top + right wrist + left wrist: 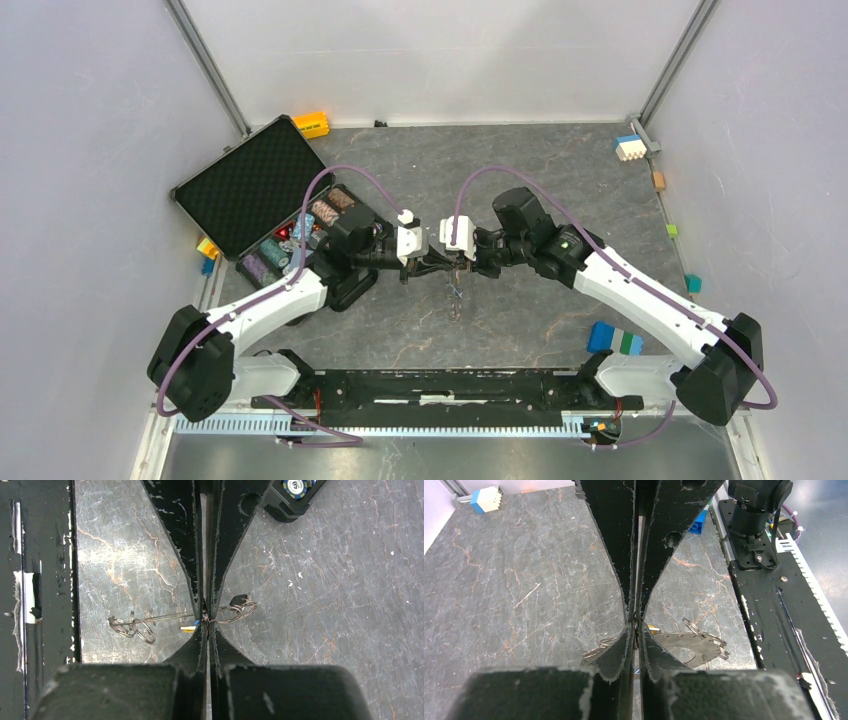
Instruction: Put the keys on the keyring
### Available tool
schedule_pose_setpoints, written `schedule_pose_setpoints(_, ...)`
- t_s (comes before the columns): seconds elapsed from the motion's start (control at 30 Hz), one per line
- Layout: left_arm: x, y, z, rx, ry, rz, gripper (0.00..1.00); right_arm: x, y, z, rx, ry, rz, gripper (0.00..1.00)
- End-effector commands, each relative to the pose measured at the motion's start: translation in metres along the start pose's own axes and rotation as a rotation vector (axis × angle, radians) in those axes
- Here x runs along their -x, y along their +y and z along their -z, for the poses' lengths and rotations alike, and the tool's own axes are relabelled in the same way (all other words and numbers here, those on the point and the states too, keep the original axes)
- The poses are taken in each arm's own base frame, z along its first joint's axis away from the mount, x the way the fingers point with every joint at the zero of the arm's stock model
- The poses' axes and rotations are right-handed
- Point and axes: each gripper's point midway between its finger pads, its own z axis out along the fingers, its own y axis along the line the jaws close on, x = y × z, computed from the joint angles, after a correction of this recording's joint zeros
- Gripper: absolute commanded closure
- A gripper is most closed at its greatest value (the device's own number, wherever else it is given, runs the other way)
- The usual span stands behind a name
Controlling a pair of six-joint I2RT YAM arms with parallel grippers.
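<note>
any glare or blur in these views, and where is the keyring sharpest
Top external: even light, keyring too tiny to resolve. Left wrist: own fingers blurred near the lens, table sharp. Right wrist: glare on the table, keyring sharpest here.

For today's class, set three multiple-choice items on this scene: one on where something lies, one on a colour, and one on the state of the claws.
1. Where is the open poker chip case?
A. At the far left of the top view
B. In the near right corner
C. Between the two bases

2. What colour are the robot's cables?
A. Green
B. Purple
C. Red

3. How do the left claw and the right claw stand?
A. Both wide open
B. One open, one shut
C. Both shut, tip to tip on the keyring

Answers:
1 A: the case lies with its lid open at the left side of the top view.
2 B: purple loops arch over both wrists.
3 C: each wrist view shows no gap at the tips, and the wire rings are caught where they meet.
</note>
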Motion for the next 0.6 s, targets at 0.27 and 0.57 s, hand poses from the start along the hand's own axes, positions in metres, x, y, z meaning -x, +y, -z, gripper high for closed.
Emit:
schedule_pose_setpoints(0.27, 0.014, -0.006, 0.001, -0.015, -0.049, 0.001, 0.98, 0.022, -0.010, 0.008, -0.057, -0.079, 0.038, 0.99)
schedule_pose_setpoints(0.57, 0.033, -0.002, 0.012, 0.017, -0.144, 0.027, 0.98, 0.016, -0.008, 0.014, -0.043, -0.122, 0.012, 0.66)
